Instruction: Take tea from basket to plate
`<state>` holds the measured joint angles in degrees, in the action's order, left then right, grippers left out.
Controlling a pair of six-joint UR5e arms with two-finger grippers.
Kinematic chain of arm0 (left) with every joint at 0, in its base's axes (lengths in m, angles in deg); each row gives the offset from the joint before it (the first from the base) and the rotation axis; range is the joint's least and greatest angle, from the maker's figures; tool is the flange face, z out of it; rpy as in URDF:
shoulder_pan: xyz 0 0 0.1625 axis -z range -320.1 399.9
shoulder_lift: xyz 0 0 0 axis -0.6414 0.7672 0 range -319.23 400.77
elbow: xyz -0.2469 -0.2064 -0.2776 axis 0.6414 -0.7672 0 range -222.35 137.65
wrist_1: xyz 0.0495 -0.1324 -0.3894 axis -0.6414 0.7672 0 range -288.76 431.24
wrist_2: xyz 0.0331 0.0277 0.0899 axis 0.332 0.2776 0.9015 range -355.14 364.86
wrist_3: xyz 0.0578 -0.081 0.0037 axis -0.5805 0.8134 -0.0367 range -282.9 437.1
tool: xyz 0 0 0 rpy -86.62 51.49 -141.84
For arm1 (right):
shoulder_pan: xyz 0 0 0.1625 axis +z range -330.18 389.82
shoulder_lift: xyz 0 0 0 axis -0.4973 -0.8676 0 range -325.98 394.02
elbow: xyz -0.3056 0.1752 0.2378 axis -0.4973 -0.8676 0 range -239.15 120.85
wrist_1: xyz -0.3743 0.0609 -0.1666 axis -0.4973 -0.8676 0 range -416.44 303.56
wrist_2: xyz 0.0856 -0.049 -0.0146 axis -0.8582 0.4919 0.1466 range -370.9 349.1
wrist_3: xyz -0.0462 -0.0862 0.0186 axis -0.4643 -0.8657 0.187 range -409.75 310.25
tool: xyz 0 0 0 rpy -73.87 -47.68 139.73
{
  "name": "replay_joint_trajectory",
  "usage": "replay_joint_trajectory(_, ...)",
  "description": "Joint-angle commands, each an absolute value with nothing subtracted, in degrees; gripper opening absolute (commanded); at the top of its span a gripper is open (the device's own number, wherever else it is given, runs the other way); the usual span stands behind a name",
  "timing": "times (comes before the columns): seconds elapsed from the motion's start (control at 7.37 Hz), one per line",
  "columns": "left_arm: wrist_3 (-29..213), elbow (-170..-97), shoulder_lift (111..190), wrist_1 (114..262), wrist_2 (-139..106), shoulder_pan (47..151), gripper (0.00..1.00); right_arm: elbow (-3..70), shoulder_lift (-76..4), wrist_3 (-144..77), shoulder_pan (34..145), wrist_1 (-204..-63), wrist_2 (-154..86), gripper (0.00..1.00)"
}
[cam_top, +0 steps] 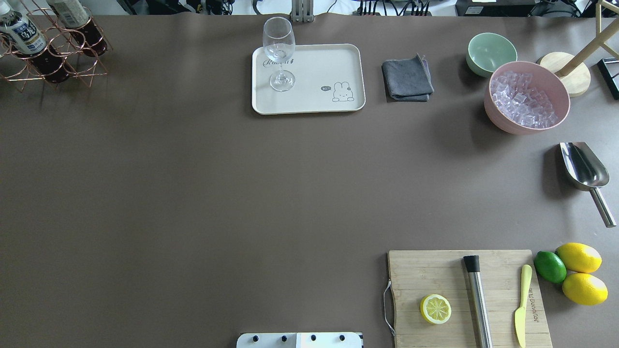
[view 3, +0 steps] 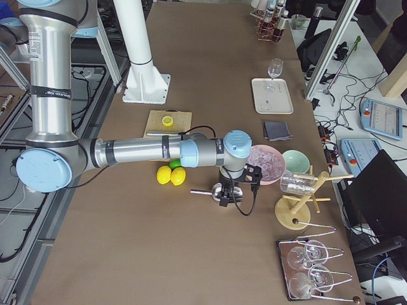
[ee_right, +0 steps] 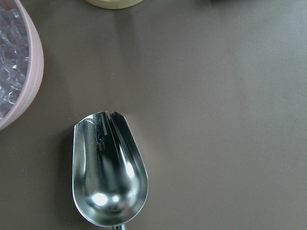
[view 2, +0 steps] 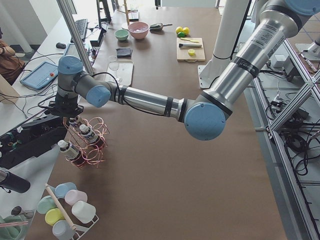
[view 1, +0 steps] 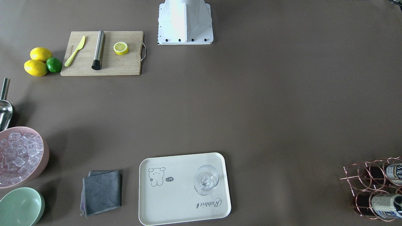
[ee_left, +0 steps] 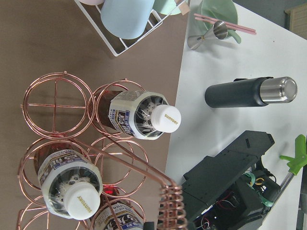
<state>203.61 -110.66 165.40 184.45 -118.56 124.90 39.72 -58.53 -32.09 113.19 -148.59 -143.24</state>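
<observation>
– Tea bottles (view 1: 394, 173): where are they in the front-facing view?
– Standing in the copper wire basket (view 1: 358, 175) at the table's far-left corner, as the robot sees it. They are well apart from the cream plate (view 1: 176, 204) at the middle of the far edge. A stemmed wine glass (view 1: 206, 180) stands upright on that plate.
– From overhead?
– Same corner. Two bottles show, standing in the wire rings, and the glass stands at the plate's left end.
– Exterior left?
– The left gripper (view 2: 67, 107) hangs just over the basket, with three white-capped bottles below it. I cannot tell whether its fingers are spread or pressed together.
– Exterior right?
– The right gripper (view 3: 236, 179) hovers over a steel scoop (view 3: 219, 190) beside the pink bowl of ice (view 3: 267, 159). Its fingers are spread wide.
– Left wrist camera?
– It looks down on white caps, each bottle resting in its own ring.
– Right wrist camera?
– The scoop lies on the table, hollow side up, apart from the ice bowl's rim.
</observation>
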Motion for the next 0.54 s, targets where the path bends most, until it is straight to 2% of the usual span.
replay_joint_trajectory(0.0, 205.5, -124.5, 164.6, 173.2, -118.6, 124.0, 0.0, 39.6, -58.5, -32.1, 113.1, -148.6, -143.1, 1.0)
replay_joint_trajectory(0.41, 213.3, -145.1, 164.6, 158.4, -117.8, 113.7, 0.0, 39.6, -58.5, -32.1, 113.1, -148.6, -143.1, 1.0)
